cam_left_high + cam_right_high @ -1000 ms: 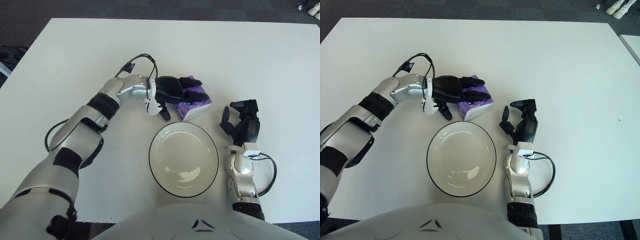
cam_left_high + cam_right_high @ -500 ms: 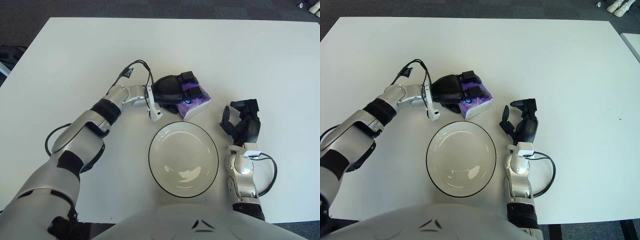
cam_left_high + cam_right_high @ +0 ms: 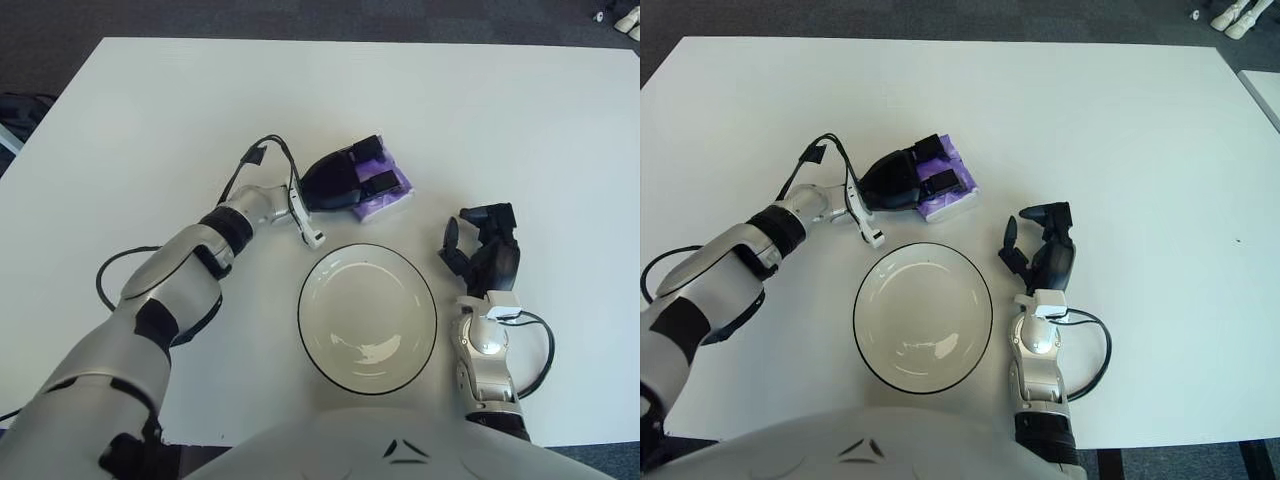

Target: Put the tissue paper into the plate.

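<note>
A purple and white tissue pack [image 3: 385,197] sits just beyond the white, black-rimmed plate [image 3: 367,318], slightly lifted and tilted. My left hand [image 3: 345,178] covers the pack from the left, black fingers [image 3: 372,181] curled over its top, shut on it. The same pack [image 3: 950,196] and left hand [image 3: 902,180] show in the right eye view, above the plate [image 3: 923,316]. My right hand [image 3: 482,257] shows to the right of the plate, fingers loosely spread and holding nothing.
The white table [image 3: 150,130] stretches around the plate, its far edge at the top and near edge by my body. Dark floor lies beyond it. A black cable [image 3: 535,345] loops beside my right wrist.
My left hand rolled over the tissue pack and closed on it, then drew it slightly up and away from the plate's rim. The right hand has barely moved.
</note>
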